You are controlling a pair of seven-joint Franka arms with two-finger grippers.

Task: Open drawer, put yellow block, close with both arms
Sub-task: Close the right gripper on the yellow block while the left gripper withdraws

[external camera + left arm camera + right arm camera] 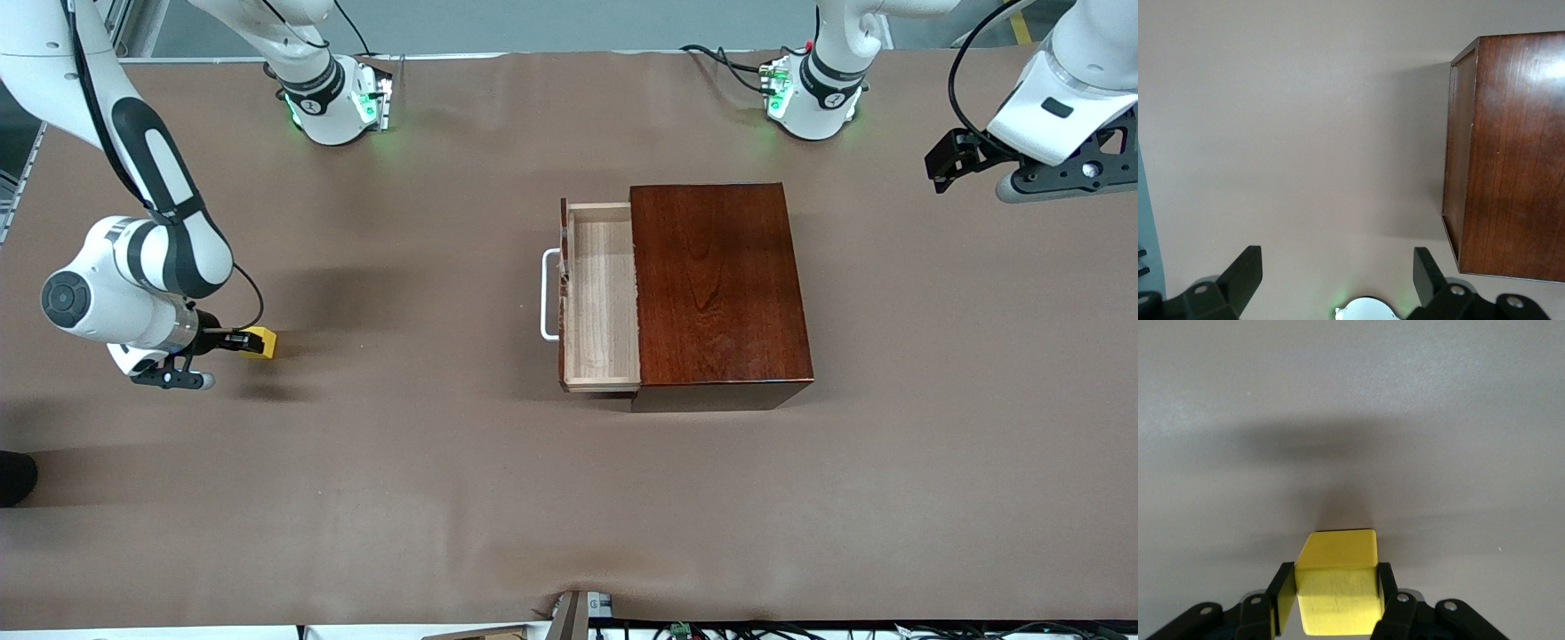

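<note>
Right jaws (pixel 1337 600) grip yellow block (pixel 1338 587), left jaws (pixel 1338 277) spread

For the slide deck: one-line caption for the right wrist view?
Right gripper shut on the yellow block above the bare brown table.

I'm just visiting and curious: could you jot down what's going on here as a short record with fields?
drawer: pulled open, nothing in it
box: mid-table, dark red wood
yellow block: between the right gripper's fingers
right gripper: shut on the block, toward the right arm's end of the table
left gripper: open, waits above bare table beside the box
</note>
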